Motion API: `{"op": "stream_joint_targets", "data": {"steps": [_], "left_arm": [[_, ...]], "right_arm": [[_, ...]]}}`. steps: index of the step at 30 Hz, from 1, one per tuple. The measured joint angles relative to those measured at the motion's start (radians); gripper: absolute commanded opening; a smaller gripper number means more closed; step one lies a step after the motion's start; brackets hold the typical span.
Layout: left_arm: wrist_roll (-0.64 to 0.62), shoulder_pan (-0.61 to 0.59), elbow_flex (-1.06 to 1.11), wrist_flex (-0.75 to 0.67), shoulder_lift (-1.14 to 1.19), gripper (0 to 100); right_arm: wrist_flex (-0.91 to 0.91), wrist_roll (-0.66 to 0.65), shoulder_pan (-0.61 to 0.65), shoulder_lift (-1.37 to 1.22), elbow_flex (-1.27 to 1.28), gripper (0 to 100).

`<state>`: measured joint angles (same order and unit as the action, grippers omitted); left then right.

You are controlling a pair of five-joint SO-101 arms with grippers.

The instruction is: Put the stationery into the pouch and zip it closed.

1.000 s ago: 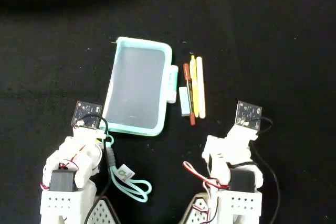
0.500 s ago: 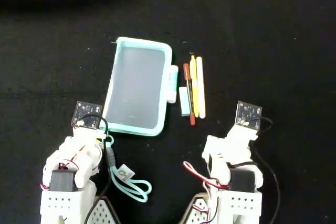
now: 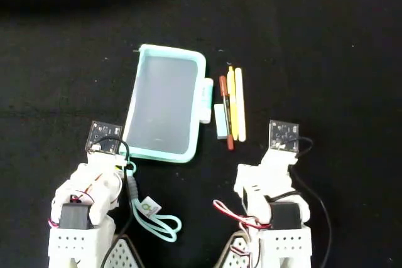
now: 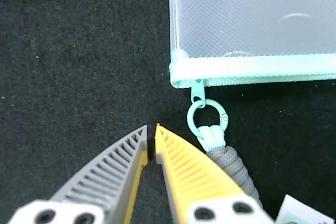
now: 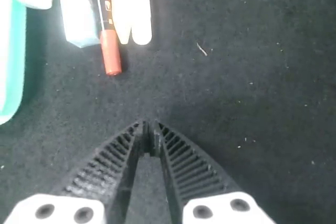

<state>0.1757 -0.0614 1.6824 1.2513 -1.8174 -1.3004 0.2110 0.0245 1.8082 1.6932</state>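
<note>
Short of the pouch [image 4: 252, 19] edge and pens [image 5: 128, 3], left fingers [image 4: 181, 169] and right fingers [image 5: 184, 163] sit closed, empty.

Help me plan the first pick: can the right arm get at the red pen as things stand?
Probably yes: the right tool, shut, sits just short of the red pen, with bare black cloth between them.

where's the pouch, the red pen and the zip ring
pouch [image 3: 164, 106], high view, middle of its clear face
red pen [image 3: 226, 112], high view, midway along its barrel
zip ring [image 4: 190, 120], left wrist view, on the ring's rim
</note>
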Motion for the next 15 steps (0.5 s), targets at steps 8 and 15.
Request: {"op": "stream_joint_targets", "data": {"steps": [8, 15], "left_arm": [[0.0, 0.0, 0.0, 0.0, 0.0, 5], [0.0, 0.0, 0.0, 0.0, 0.0, 5]], "right_arm": [[0.218, 0.0, 0.0, 0.0, 0.0, 2.6], [0.284, -0.37, 0.049, 0.0, 0.0, 2.6]]}}
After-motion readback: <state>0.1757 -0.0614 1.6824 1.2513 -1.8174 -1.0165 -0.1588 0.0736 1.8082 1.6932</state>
